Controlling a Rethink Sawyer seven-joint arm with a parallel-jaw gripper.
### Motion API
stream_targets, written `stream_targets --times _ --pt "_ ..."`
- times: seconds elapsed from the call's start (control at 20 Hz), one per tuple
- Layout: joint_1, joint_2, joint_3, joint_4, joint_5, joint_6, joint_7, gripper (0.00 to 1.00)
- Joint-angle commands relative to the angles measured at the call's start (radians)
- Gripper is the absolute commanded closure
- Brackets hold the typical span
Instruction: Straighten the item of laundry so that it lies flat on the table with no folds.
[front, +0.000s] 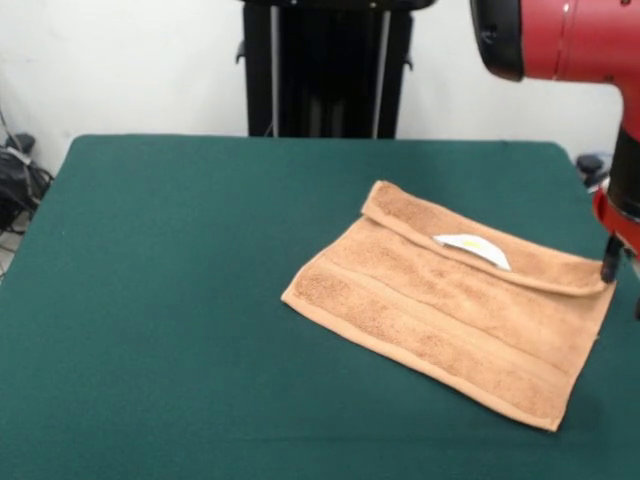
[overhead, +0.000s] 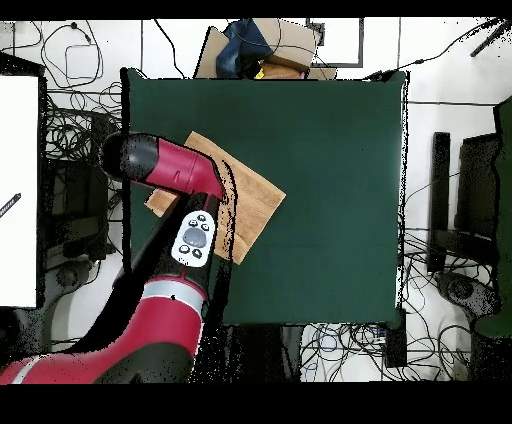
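Observation:
The item of laundry (front: 450, 310), a light orange-brown towel, lies on the right half of the green table (front: 180, 300). Its far edge is folded over toward the front in a narrow flap, and a small white label (front: 472, 248) shows on that flap. The rest of it lies flat, with its border bands visible. My gripper (front: 622, 275) hangs at the picture's right edge, right at the flap's far right corner, and is partly cut off. In the overhead view the red arm (overhead: 175, 170) covers the left part of the towel (overhead: 255, 205) and hides the gripper.
The table edge (overhead: 403, 200) lies far from the towel on one side. The towel sits close to the opposite edge. A cardboard box (overhead: 270, 50) and tangled cables (overhead: 70, 130) lie off the table.

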Motion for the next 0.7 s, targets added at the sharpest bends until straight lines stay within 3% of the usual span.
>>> stream_targets --times 0.05,0.4,0.7 --pt "0.011 0.104 0.046 0.046 -0.006 -0.064 0.188 0.0" --pt "0.065 0.135 0.004 0.025 -0.014 -0.066 0.227 0.0" --pt "0.063 0.067 0.025 0.123 -0.003 -0.103 0.182 0.0"
